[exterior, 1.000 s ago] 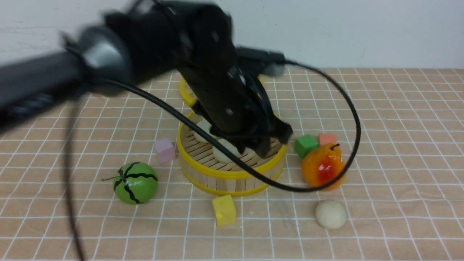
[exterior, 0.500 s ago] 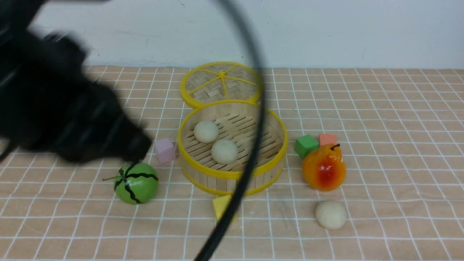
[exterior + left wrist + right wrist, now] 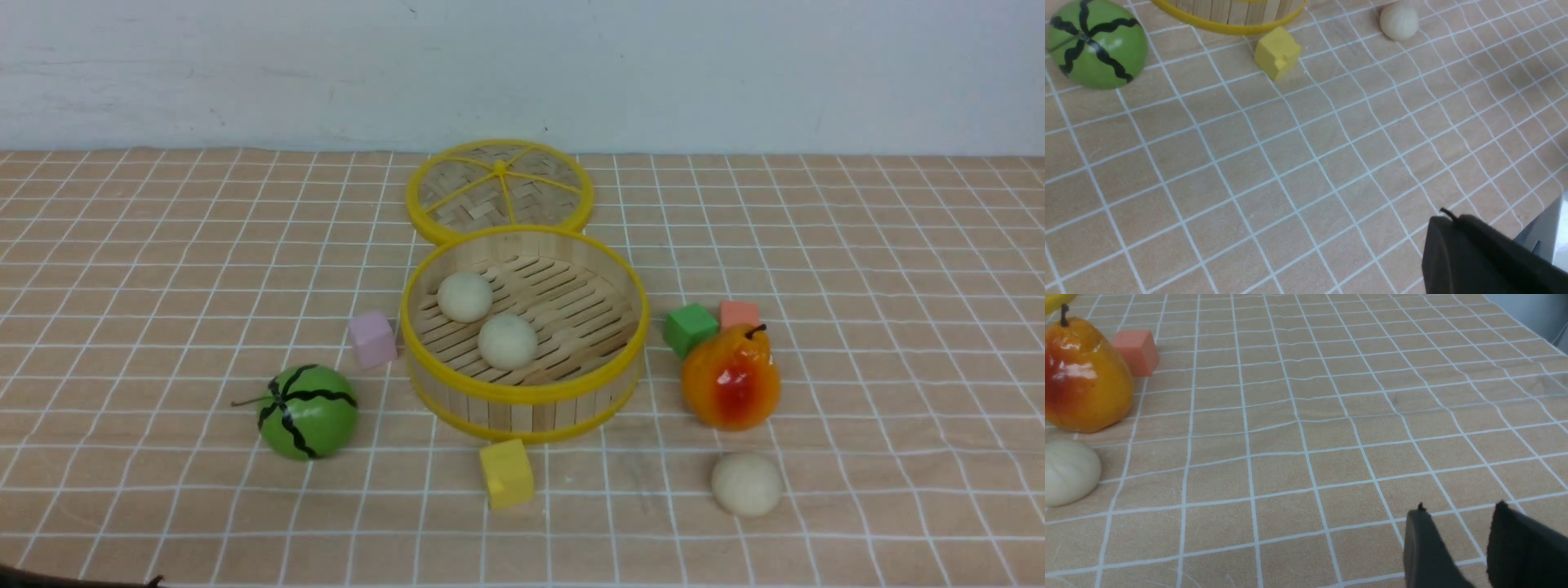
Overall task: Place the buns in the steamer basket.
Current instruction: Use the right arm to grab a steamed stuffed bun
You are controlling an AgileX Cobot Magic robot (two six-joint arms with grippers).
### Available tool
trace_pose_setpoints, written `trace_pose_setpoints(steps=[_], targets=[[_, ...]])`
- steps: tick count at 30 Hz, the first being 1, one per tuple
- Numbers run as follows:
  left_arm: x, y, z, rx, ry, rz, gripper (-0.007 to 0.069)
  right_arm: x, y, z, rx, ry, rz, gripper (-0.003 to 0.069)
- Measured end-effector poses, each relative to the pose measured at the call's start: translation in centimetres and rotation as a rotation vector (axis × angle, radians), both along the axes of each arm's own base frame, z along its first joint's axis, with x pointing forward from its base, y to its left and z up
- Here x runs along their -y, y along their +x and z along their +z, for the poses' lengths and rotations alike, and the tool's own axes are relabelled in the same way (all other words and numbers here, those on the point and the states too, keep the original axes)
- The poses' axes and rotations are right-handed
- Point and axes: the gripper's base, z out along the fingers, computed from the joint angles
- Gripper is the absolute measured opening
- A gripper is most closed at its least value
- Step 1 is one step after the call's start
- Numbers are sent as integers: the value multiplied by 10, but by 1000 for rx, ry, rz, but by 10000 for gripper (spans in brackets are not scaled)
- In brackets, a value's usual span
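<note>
The steamer basket (image 3: 522, 394) stands mid-table with two buns (image 3: 464, 296) (image 3: 507, 340) on its slatted floor. The third bun (image 3: 746, 484) lies on the cloth in front of the orange-red pear (image 3: 729, 377); it also shows in the left wrist view (image 3: 1399, 21) and the right wrist view (image 3: 1067, 471). Only a dark tip of my left gripper shows in the front view, at the bottom left edge. My left gripper (image 3: 1447, 216) is shut and empty, well above bare cloth on the near side of the basket rim (image 3: 1229, 27). My right gripper (image 3: 1459, 509) is open and empty, over bare cloth to the right of the third bun.
The flat woven lid (image 3: 500, 190) lies behind the basket. A green striped melon (image 3: 309, 411) and pink cube (image 3: 372, 339) are to its left, a yellow cube (image 3: 506, 473) in front, and green (image 3: 690, 327) and salmon (image 3: 738, 313) cubes by the pear.
My left arm has drawn back from over the basket, swung left and almost left the front view. The two buns in the basket and the one on the cloth have not moved.
</note>
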Motion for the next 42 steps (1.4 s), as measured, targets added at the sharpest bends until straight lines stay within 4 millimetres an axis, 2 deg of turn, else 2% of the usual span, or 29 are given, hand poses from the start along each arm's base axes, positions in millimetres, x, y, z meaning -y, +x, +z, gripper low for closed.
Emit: trace_pose_setpoints(steps=[10,13,18,22,23,24,25,26,27,28,33,34,35,36,38,42], targets=[[0,0,-1,2,-6,1,-13,0,0,0,0,0,0,241],[0,4,-4,44,0,17,-13,0,0,0,0,0,0,241],[-14,3,-15,174,-2,100,-13,0,0,0,0,1,0,241],[-39,-11,-36,318,-62,313,-13,0,0,0,0,1,0,241],[-40,-13,-36,326,-67,314,-13,0,0,0,0,1,0,241],[-48,-19,-51,389,-72,411,-13,0,0,0,0,1,0,241],[-49,-19,-56,386,-66,428,-13,0,0,0,0,1,0,241],[-53,-23,-70,411,-63,479,-13,0,0,0,0,1,0,241],[-53,-25,-72,424,-67,486,-13,0,0,0,0,1,0,241],[-55,-27,-88,424,-57,522,-13,0,0,0,0,1,0,241],[-57,-18,-144,361,5,577,-11,0,0,0,1,1,0,241],[-58,-17,-153,348,21,578,-10,0,0,0,1,1,0,241],[-58,-17,-153,348,21,578,-10,0,0,0,1,1,0,241],[-58,-16,-167,317,36,577,-8,0,0,0,1,1,0,241],[-57,-15,-172,311,38,576,-6,0,0,0,1,1,0,241],[-57,-13,-169,359,9,581,-4,0,0,0,1,1,0,241]])
